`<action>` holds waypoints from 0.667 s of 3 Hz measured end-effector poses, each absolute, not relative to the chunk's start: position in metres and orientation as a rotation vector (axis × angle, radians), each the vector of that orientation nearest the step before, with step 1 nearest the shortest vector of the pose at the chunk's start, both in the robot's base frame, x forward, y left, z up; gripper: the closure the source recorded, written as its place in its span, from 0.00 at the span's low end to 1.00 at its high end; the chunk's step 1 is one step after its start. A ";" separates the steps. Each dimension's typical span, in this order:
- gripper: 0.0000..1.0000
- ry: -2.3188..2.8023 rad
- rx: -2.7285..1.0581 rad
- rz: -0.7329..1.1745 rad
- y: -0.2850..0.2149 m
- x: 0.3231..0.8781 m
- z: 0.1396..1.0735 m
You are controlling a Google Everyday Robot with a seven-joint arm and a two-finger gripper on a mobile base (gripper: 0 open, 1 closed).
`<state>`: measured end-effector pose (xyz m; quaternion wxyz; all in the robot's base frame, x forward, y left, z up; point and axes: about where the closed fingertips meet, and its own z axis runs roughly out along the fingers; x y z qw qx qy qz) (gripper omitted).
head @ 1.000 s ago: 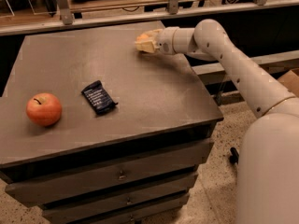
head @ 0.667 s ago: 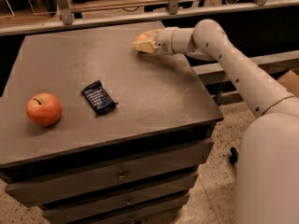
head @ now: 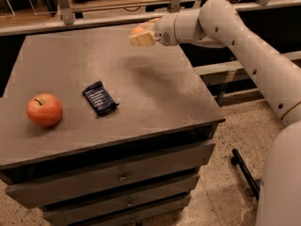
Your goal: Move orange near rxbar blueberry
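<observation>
Robot's tool (head: 140, 36) hangs above the far edge of the bench (head: 155, 93), pinching the orange (head: 137, 30) between its fingers. The rxbar blueberry (head: 100, 98) lies flat, well apart from it, nearer the camera and toward the picture's left, its long axis running diagonally. An apple (head: 44, 109) sits beyond the bar, so the carry likely must stop short of it

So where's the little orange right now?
Camera view: the orange is in the tool, up over the far side of the table, right of the rxbar blueberry.
</observation>
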<state>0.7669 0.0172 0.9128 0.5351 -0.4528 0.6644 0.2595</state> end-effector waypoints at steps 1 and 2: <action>1.00 1.583 -1.079 0.618 0.017 0.767 0.913; 1.00 1.549 -1.142 0.668 0.021 0.759 0.903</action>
